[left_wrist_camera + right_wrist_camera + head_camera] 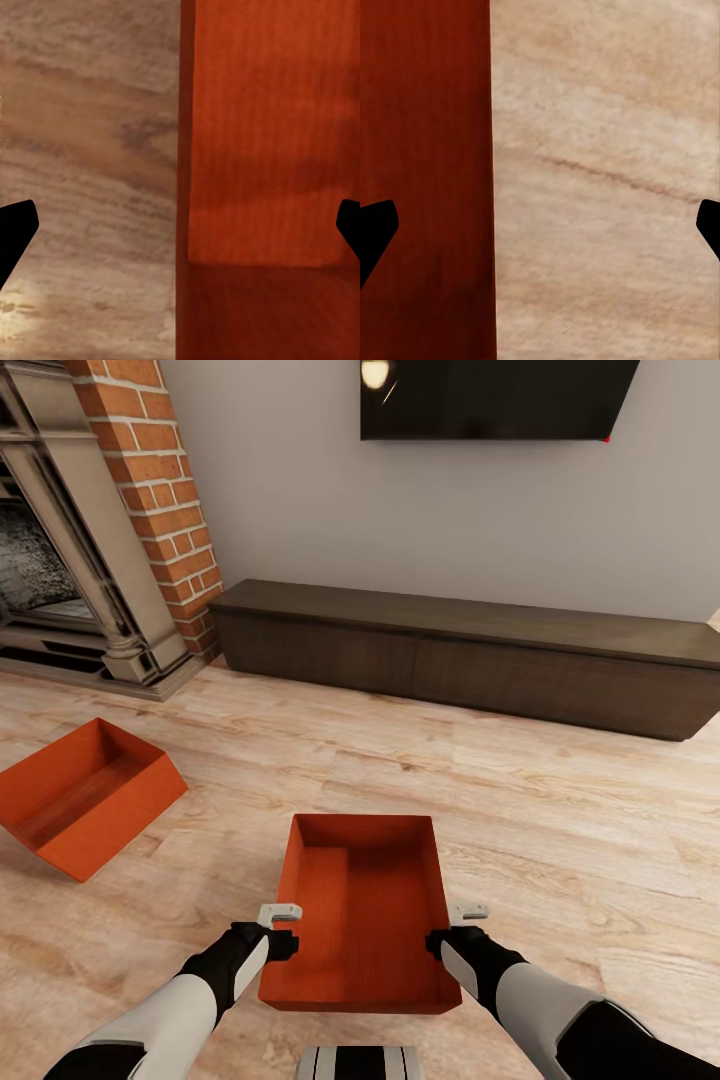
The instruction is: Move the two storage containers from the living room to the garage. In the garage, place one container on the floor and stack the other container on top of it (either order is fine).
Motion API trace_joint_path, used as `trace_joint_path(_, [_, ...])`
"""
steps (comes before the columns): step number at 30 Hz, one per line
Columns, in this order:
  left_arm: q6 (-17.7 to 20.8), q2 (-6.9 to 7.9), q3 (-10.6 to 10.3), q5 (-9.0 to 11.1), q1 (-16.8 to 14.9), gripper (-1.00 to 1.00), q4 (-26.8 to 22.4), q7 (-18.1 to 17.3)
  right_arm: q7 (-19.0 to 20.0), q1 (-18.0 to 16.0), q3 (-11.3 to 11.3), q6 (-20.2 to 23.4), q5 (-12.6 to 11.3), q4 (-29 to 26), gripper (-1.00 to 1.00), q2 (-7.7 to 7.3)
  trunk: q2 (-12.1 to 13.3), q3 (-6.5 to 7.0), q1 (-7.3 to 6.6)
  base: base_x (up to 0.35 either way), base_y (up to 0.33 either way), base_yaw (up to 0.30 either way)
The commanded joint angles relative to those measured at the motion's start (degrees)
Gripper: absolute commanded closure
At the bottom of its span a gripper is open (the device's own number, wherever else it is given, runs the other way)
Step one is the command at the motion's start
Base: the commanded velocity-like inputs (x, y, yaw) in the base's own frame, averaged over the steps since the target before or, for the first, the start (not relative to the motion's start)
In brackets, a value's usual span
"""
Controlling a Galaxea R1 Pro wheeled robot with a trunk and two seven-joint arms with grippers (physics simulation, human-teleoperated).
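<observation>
Left gripper (281,911) spread wide, straddling the left long wall of the near storage container (365,905); holds nothing. In the left wrist view its dark fingertips (16,229) stand at opposite edges of the picture, the bin's thin wall running up between them, wood-plank floor (90,150) on one side, ribbed orange interior (270,135) on the other. Whether a finger touches the wall I cannot tell.

Second storage container (85,792) lies well apart from the left gripper, beyond it and out to its left, flat on the planks at an angle with its open side facing up, near the brick fireplace (150,490).

Near container sits between the two grippers, open top up, flat on the living room floor (560,810), long axis pointing away from the robot.

Right gripper (468,910) likewise wide open, astride the right long wall, gripping nothing. Right wrist view: fingertips (376,229) far apart, wall edge between them, orange inside (424,150) to one side, pale planks (607,187) to the other. Contact not discernible.

Beyond both grippers, a long dark low cabinet (480,650) against the wall, TV (495,398) above it.
</observation>
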Motion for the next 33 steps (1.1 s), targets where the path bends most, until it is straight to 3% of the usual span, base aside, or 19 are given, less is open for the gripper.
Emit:
trace_joint_path(1, [0.3,-0.01,0.0,0.1,0.0,-1.0,-0.1,0.2,-0.3,0.0,0.5,0.4,-0.4,-0.1,-1.0,-0.02,0.0,-0.04,-0.01,0.0,0.0,0.0])
trace_joint_path(7, [0.3,0.0,0.0,0.1,0.0,-1.0,-0.1,0.2,-0.3,0.0,0.5,0.4,-0.4,-0.1,-1.0,0.03,0.0,-0.04,-0.01,0.0,0.0,0.0])
trace_joint_path(15, [0.3,0.0,0.0,0.1,0.0,-1.0,-0.1,0.2,-0.3,0.0,0.5,0.4,-0.3,-0.1,-1.0,2.62,0.0,-0.04,-0.01,0.0,0.0,0.0])
trace_joint_path(33, [0.3,0.0,0.0,0.2,0.0,-1.0,-0.1,0.2,-0.3,0.0,0.5,0.4,-0.3,-0.1,-1.0,2.1,0.0,-0.04,-0.01,0.0,0.0,0.0])
